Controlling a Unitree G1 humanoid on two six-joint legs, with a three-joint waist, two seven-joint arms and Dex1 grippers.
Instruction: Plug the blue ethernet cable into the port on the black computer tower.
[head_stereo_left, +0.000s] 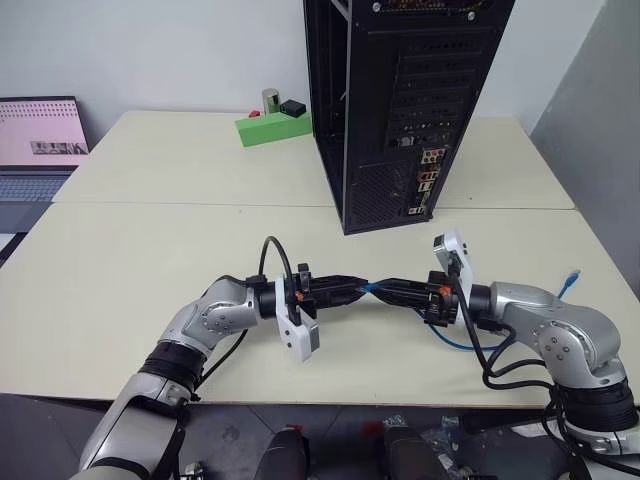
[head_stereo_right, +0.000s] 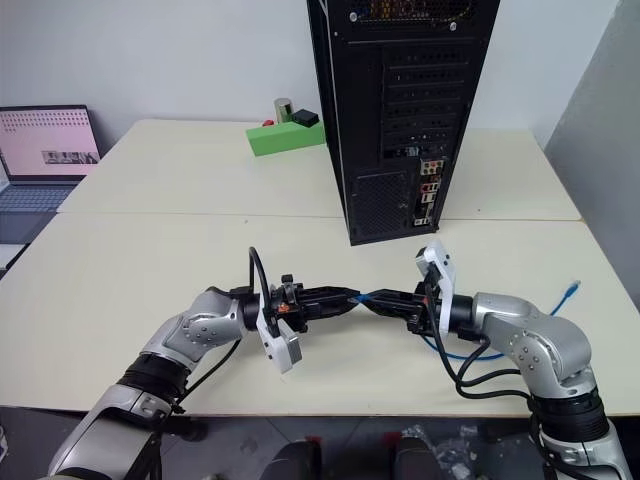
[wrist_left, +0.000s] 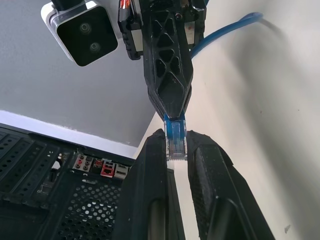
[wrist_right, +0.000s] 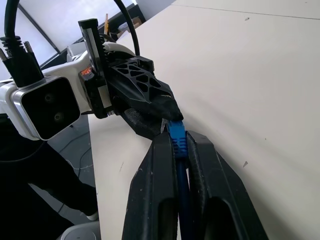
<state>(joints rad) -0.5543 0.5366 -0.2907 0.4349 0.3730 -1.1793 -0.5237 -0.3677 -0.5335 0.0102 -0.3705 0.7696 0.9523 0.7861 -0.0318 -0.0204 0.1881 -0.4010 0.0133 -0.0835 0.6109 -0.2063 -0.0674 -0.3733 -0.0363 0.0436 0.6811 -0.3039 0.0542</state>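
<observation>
The black computer tower stands upright at the back of the table, rear panel toward me. The port sits in its coloured connector cluster, low on that panel; the cluster also shows in the left wrist view. Near the table's front edge my two grippers meet tip to tip. My left gripper is shut on the clear plug of the blue ethernet cable. My right gripper is shut on the blue boot just behind that plug. The cable loops back under my right arm; its far plug lies on the table at the right.
A green block with a metal cylinder and a small black thing on it lies left of the tower. An open laptop stands at the far left. Between my grippers and the tower lies bare cream table. A grey wall closes the right side.
</observation>
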